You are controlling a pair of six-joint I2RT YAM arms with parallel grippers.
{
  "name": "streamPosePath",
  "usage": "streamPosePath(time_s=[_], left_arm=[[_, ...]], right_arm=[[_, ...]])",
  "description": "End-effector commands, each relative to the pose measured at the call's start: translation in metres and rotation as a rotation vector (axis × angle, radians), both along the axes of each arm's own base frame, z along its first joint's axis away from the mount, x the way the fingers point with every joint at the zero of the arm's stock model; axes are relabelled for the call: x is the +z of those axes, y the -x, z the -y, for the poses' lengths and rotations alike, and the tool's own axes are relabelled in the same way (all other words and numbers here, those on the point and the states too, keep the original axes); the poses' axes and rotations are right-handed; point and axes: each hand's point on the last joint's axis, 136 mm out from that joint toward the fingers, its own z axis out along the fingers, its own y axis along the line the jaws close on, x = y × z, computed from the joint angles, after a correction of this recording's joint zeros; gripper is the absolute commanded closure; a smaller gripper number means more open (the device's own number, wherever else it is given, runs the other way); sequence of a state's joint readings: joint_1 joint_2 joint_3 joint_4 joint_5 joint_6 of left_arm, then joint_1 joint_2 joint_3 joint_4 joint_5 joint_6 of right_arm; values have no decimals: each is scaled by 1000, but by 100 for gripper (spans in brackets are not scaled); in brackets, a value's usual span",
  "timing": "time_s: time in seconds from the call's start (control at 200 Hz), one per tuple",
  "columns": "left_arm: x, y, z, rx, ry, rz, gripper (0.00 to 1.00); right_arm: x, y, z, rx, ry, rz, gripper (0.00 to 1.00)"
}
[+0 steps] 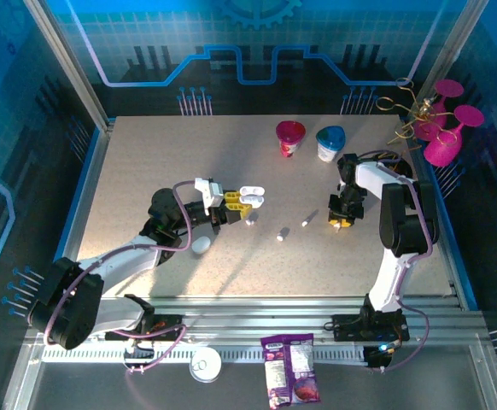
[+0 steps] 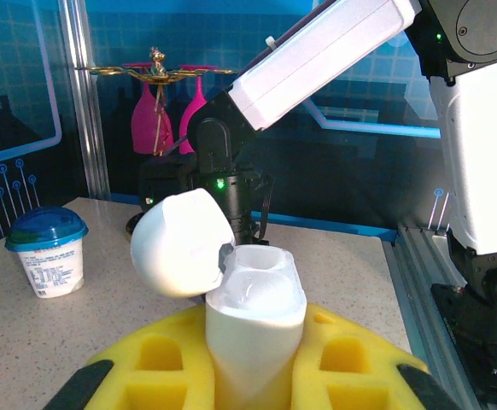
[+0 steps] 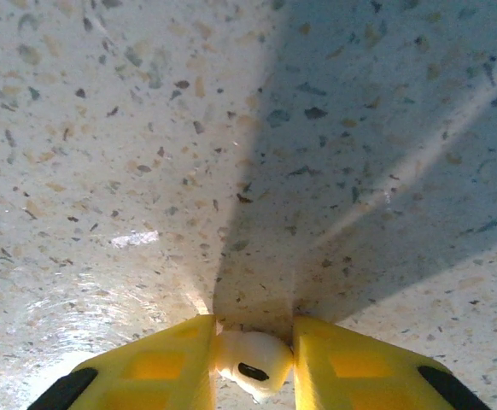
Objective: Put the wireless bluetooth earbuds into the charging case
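The larger risk sits with the charging case (image 2: 257, 312), clenched upright between the yellow pads of the left gripper (image 2: 257, 376) near the middle of the table (image 1: 137, 162). Its body is smooth and tapered, so a push from above could, I judge, tilt it or slide it down through the pads. Its hinged lid (image 2: 180, 243), open toward 10 o'clock in the left wrist view, could snag an incoming finger. The smaller risk is the earbud (image 3: 250, 362) pinched in the right gripper (image 1: 342, 220), at 3 o'clock from the case in the top view. The pads grasp only its rounded head, a tiny, slick hold, so it could twist or pop free on the way over, or arrive turned wrongly for its socket. Whether it is clear of the table I cannot tell. It looks glossy white and bulbous, with a dark oval opening facing the camera; its stem is hidden. A loose earbud (image 1: 280, 235) lies at 5 o'clock from the case.
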State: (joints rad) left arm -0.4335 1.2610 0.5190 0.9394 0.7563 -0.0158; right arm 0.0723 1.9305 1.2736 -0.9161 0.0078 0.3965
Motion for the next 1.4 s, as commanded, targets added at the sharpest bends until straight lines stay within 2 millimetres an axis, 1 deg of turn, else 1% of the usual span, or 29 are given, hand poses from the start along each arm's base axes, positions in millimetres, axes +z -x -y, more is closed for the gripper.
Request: streamPosePath(time_s=[0.0,0.125,0.255,0.475,0.575,0.725,0.85,1.006,1.126,1.231,1.396], left_arm=[[10,6,-3,-9,1,57,100],[8,5,-3,-4,0,55,100],[6,3,-4,8,-2,54,100],[-1,-8,-1,22,7,32,100],[-3,-14,0,35,17,16,100],[-6,-25,3,56,41,-39,100],[-12,-31,10,72,34,-66,100],[-24,-42,21,97,12,-124,100],[-31,-50,27,123,23,-171,100],[-36,-57,33,135,43,-214,100],[-42,-71,36,172,45,-273,100]], right_arm=[[-10,6,-12,16,-24,-38,74],[-3,5,-11,16,-20,-20,74],[12,3,-12,24,-11,26,72],[46,-1,-19,56,13,131,72],[65,-6,-24,78,25,190,72],[98,-14,-39,135,47,297,71],[128,-22,-54,190,52,395,71],[163,-27,-78,255,57,490,71],[190,-28,-101,304,24,567,71],[209,-27,-120,340,-5,626,71],[229,-25,-142,391,-36,688,71]])
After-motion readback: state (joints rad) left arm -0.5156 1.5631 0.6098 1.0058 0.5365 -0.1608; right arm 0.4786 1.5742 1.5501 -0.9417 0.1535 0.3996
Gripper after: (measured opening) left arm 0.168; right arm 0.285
